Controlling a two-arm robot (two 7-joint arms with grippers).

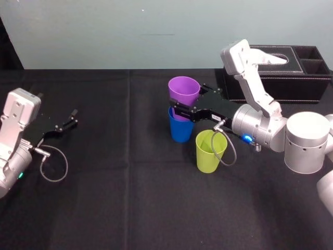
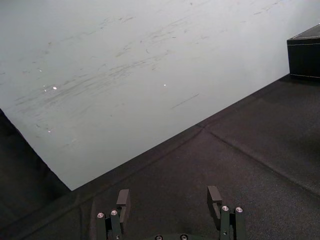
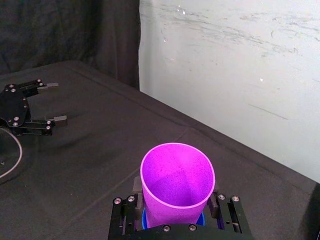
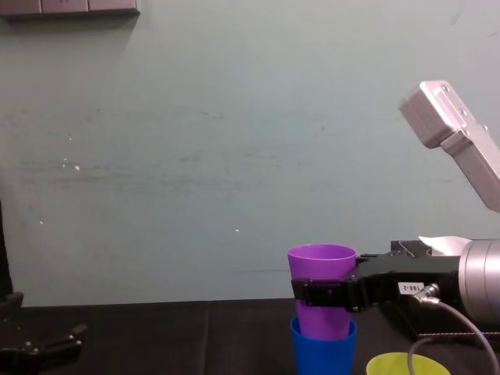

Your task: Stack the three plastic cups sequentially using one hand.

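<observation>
Small white label on right gripper, print illegible

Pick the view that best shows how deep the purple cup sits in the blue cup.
Chest view: side-on, the purple cup has its base inside the blue cup. Head view sees them from above; right wrist view shows the purple mouth and a blue sliver.

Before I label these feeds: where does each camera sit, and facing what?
Head: above, looking down on the table; both arms show.
Chest: low, facing the wall; right gripper at lower right.
Left wrist: behind the open left gripper, over the table.
Right wrist: behind its gripper, above the purple cup.
Shared: head, chest and right wrist show that cup.
</observation>
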